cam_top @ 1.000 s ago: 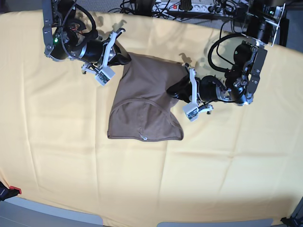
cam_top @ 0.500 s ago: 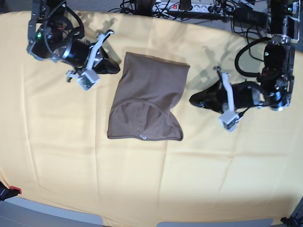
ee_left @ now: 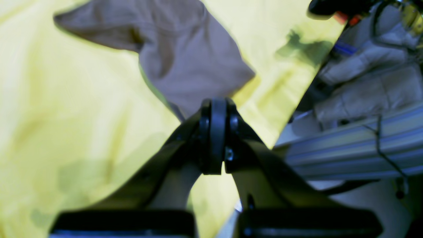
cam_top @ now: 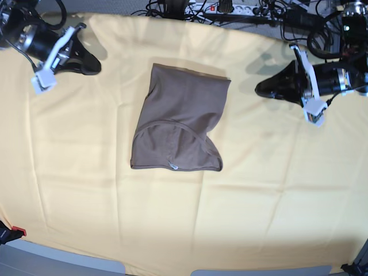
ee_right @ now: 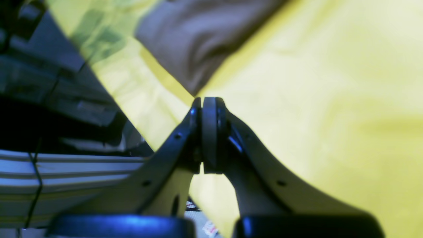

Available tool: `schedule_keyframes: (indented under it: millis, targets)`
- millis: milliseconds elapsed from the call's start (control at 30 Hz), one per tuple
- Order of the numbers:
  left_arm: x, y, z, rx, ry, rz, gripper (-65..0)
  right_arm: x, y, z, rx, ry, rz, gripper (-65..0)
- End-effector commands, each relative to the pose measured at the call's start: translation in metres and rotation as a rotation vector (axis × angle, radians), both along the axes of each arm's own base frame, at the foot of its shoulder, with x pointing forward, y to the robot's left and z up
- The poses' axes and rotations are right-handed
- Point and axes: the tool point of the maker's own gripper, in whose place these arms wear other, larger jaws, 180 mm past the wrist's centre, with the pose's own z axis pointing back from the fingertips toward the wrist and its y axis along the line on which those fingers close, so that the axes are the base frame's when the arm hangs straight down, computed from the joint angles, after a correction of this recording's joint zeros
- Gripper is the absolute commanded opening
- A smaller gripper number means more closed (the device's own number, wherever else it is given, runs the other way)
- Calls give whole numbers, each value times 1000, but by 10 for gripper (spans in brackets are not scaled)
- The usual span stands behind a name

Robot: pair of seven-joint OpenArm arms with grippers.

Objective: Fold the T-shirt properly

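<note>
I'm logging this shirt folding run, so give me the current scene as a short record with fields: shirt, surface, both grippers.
garment: T-shirt, taupe, folded into a compact bundle, lying flat
collar: curved neckline seam on top, small pale tag at near edge
surface: yellow table cloth
left gripper, shut, empty, apart from the shirt on the base view's right
right gripper, shut, empty, apart from the shirt on the base view's left
contact: neither gripper touches the fabric
</note>
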Motion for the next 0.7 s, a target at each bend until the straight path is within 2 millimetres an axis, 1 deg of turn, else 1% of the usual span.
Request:
schedule_keyframes:
  millis: [0, 100, 200, 267, 400, 500, 600, 667]
  targets:
    - [-8, -1, 8, -2, -18, -15, -650, -4, -3, 9, 2, -26, -7, -650]
    - [-30, 0, 8, 32, 2, -13, -650, -27, -18, 2, -42, 41, -50, -650]
    - [-54, 3, 6, 84, 38, -17, -650, -51, -27, 1, -90, 98, -67, -650]
    - [-70, 5, 2, 125, 72, -31, -650, -68, -29, 0, -117, 143, -66, -650]
    - [-106, 6, -7, 166, 201, -31, -650, -106, -28, -5, -138, 261, -50, -650]
    - [-135, 6, -18, 182, 316, -43, -650, -130, -28, -9, -140, 346, -45, -650]
    - [-165, 10, -31, 224, 387, -62, -650, -152, -30, -13, -134, 428, -50, -650]
    - [-181, 10, -37, 207, 454, -17, -650, -169, -35, -19, -122, 494, -71, -650]
